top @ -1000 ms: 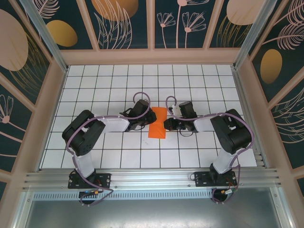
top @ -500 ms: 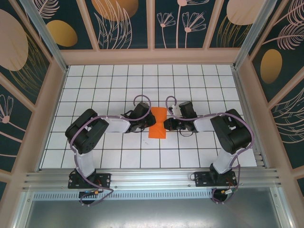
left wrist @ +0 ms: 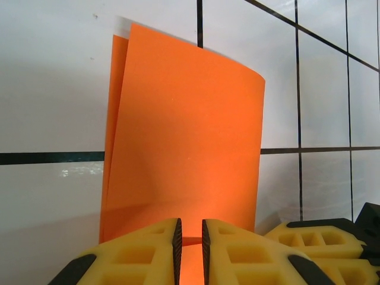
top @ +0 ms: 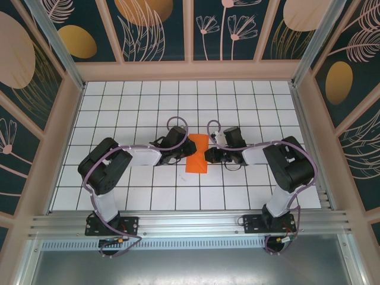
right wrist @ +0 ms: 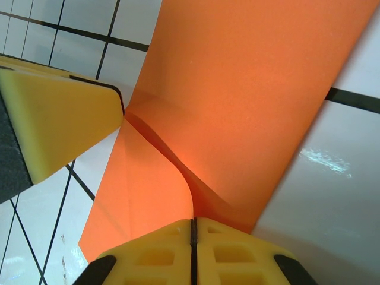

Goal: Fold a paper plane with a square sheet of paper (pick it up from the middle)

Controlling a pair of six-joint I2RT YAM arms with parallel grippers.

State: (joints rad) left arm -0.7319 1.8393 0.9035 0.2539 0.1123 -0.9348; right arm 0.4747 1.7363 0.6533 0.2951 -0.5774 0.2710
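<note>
- The square sheet of paper lay on the white grid table, midway between my two arms, as a narrow rectangle doubled over on itself.
- From my left wrist I saw two layers, the under one peeking out along the left edge, so I judged the first half-fold made.
- The layers gaped and the top one bowed up in a soft ridge, so I judged the crease not pressed flat.
- Left to do, by my reckoning: the corner folds for a nose and the wing folds. Nothing looked like a pointed dart yet.
- My right claw was mostly closed, pads close together, with the ridge of paper running into the seam, so it had the sheet pinched.
- My left claw stood a narrow slit apart at the paper's near edge, orange showing through. I could not tell whether it gripped anything.
- From above, my wrists covered both sets of fingertips.
- My pads cut off the sheet's near edge in both wrist views.
</note>
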